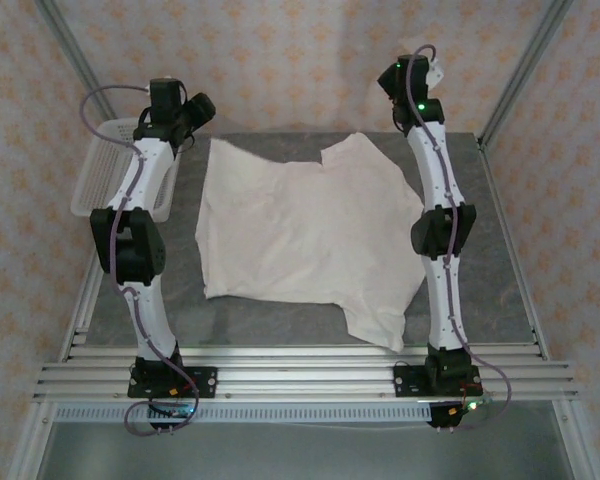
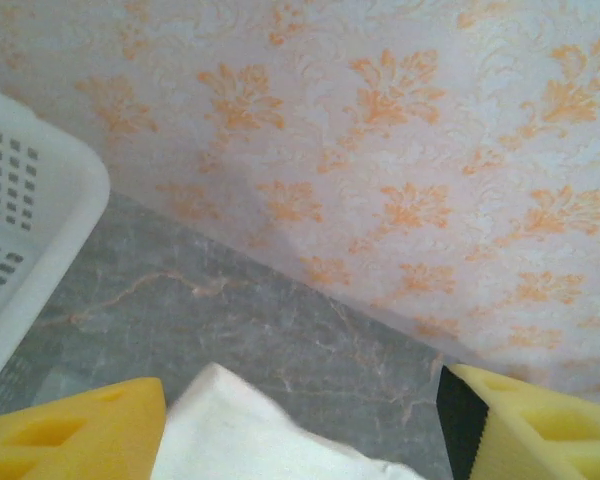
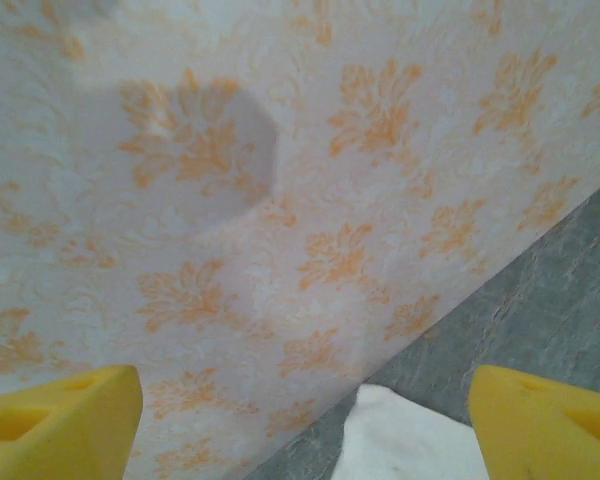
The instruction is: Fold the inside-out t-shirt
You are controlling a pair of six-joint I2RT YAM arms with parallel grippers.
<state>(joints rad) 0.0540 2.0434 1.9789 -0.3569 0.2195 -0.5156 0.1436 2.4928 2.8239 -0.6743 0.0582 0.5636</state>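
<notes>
The desk [image 1: 485,240] is carrying the shirt [image 1: 300,230], which is lying spread and mostly flat across the middle of the top view. One sleeve is trailing toward the lower right. The wall [image 1: 300,60] is running close behind the shirt's upper edge. The basket [image 1: 102,170] is sitting at the upper left, clear of the cloth. The left hand [image 1: 193,108] is hanging open over the shirt's upper left corner. In its wrist view the fingers [image 2: 75,425] are standing wide apart, with that corner showing between them at the bottom edge. The right hand [image 1: 427,72] is gaping too, holding nothing, near the upper right corner.

The step in hand is probably taking both upper corners. That is asking for the two hands to be lowering together, pinching just inside each corner and lifting evenly so the cloth is not skewing. The wall and basket are crowding the top of the frame. Open room is lying along the bare strip at the bottom and down the right side.
</notes>
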